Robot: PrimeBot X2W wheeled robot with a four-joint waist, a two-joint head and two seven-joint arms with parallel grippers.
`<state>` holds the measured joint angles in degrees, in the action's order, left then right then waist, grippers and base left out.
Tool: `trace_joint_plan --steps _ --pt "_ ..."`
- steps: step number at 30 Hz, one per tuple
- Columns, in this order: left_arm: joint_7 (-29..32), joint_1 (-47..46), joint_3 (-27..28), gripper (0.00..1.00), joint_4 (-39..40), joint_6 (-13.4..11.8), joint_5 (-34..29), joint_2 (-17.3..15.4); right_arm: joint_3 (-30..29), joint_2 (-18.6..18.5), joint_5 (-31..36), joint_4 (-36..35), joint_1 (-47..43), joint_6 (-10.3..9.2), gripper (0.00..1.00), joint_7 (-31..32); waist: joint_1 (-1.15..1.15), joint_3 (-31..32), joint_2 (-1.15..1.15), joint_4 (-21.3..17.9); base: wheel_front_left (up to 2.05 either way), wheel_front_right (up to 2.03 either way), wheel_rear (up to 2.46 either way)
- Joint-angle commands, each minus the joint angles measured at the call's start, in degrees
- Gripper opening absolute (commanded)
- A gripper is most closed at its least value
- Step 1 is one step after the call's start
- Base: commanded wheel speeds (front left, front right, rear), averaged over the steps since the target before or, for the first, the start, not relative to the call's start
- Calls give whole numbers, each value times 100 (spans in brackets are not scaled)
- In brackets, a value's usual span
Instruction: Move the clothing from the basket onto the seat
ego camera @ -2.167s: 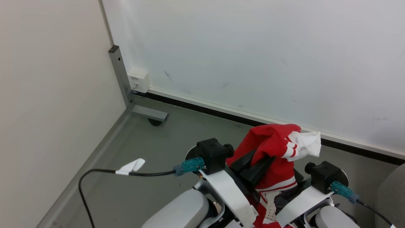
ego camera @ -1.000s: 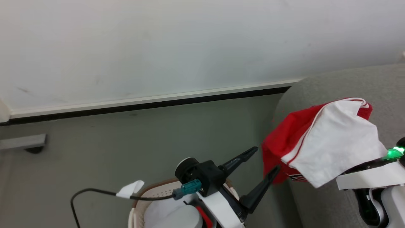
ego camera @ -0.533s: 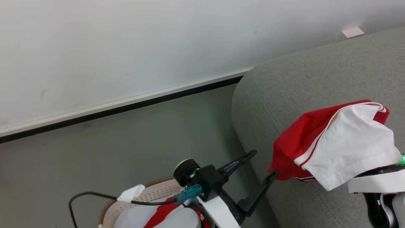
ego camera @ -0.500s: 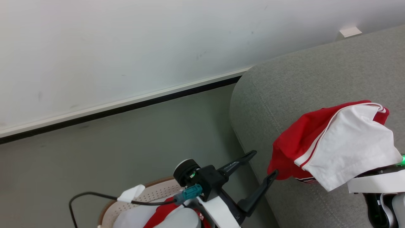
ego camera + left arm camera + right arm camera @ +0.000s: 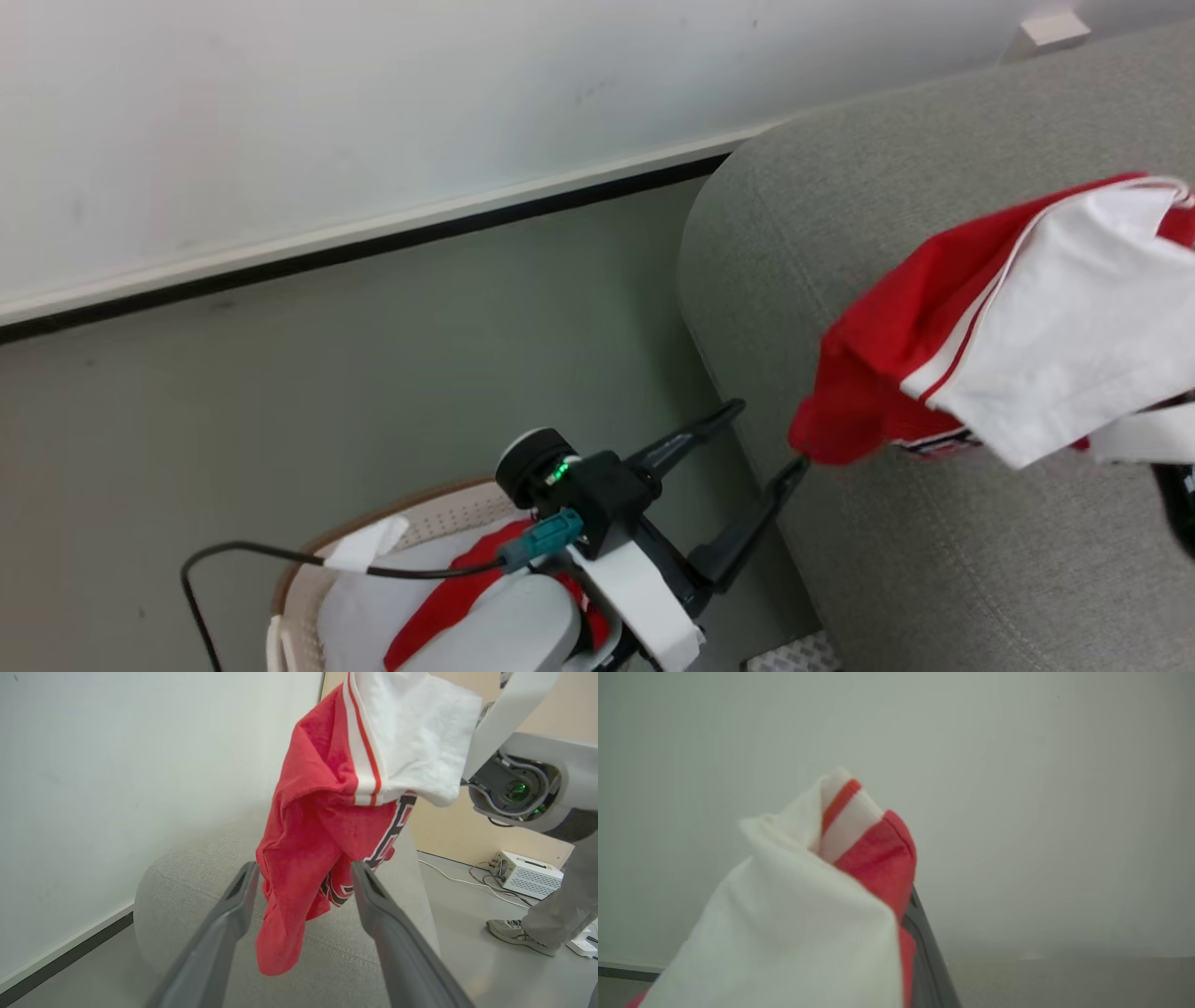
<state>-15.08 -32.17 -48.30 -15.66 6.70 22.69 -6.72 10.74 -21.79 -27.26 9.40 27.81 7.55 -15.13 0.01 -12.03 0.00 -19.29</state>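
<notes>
– Right claw [image 5: 920, 938]: fingers together, pinched on the red shirt [image 5: 934, 336]. The shirt drapes over the claw and hangs at 3 o'clock in the head view, above the sofa [image 5: 934, 579]. Cannot tell whether the hem touches the cushion.
– Left claw [image 5: 767, 434]?
– Fingers wide apart, empty, at 5 o'clock, one tip just beside the hanging hem. Basket [image 5: 308, 560] at 7 o'clock holds another red garment [image 5: 439, 607].
– Advice for the drop?
– Carry the shirt well over the cushion, away from the rounded edge. Lower until the cloth settles, then let go. Draped cloth may cling to the fingers, so draw back low and sideways. Keep the left tip clear of the hem.
</notes>
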Motion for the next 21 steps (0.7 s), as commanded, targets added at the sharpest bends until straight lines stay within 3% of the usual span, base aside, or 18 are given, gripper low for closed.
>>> trace_joint_plan --steps 1,10,14,21 --pt "-12 -108 49 100 31 -14 -57 -95 -66 -153 125 68 272 -12 0 -2 -1 -348 0 151 0 0 0" --pt "91 -555 251 100 249 -171 -193 -293 -634 -906 -18 594 1714 -13 0 -1 -1 -1533 0 483 0 0 0" --pt "118 -729 280 100 320 -199 -228 -267 -818 -1393 -53 1274 2309 -12 0 15 -1 -1967 0 622 0 0 0" --pt "75 -906 394 100 349 -269 -247 -250 -902 -1754 -94 2547 3023 -12 0 60 -1 -2354 0 812 0 0 0"
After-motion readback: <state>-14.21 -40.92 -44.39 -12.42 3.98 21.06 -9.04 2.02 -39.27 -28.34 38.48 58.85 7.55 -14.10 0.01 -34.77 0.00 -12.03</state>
